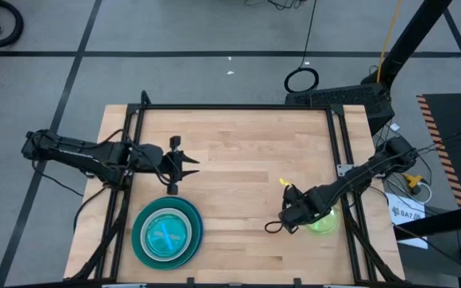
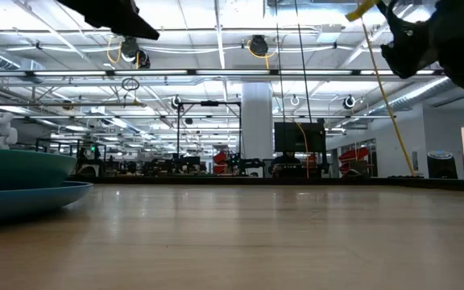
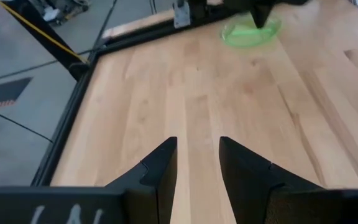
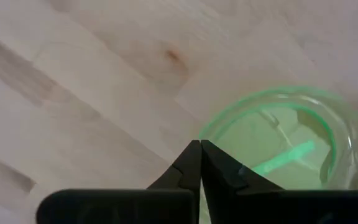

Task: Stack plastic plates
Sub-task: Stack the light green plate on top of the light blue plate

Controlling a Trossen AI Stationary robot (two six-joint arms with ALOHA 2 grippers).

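Writing shows legibly on a white label right of the table. Right gripper (image 4: 200, 144), clenched, hovers over the rim of the lime green plate (image 4: 291, 140) at the table's (image 1: 246, 160) near right. Left gripper (image 1: 184, 164) hangs parted behind the plate stack (image 1: 166, 233), near left.

Stacked plates (image 1: 166, 233) front-left; lime plate (image 1: 325, 222) right.
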